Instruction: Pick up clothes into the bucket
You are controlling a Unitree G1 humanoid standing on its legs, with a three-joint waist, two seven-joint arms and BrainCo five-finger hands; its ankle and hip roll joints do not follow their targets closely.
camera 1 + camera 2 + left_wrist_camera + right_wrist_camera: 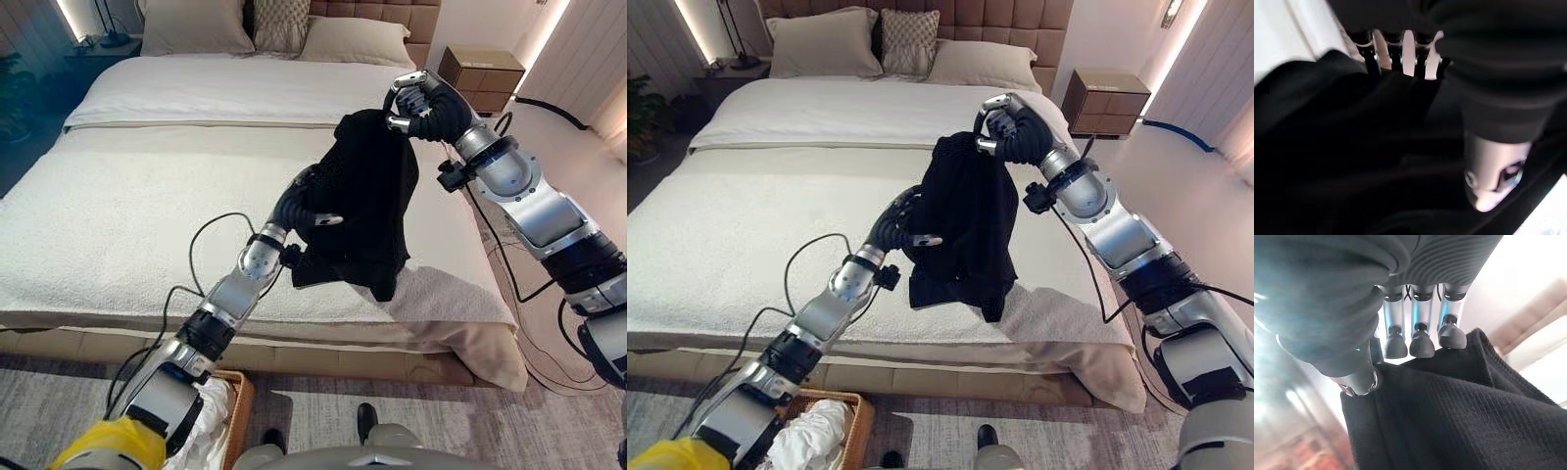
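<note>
The black garment (362, 196) hung in the air over the bed (147, 215), held only at the top — its long axis ran from far-right, up high, down to near-left. The right robot hand (416, 103) pinched the top edge, fingers curled against thumb w/ cloth between them. The left robot hand (309, 211) was lower and nearer, pushed into the garment's left side; its fingers were buried in the dark folds, so I couldn't tell if they were curled or straight.

The basket (854, 431) sat on the floor near-left, below the bed edge, right by the left arm, already holding some white clothes (813, 436). So the garment lay up and to the far right of it — the move prob. needed a swing down and left, left robot hand being the nearer.

Right wrist view showed the pinch clearly: dark fingertips (1420, 342) pressed on the ribbed cloth edge. Eye views gave the basket.
</note>
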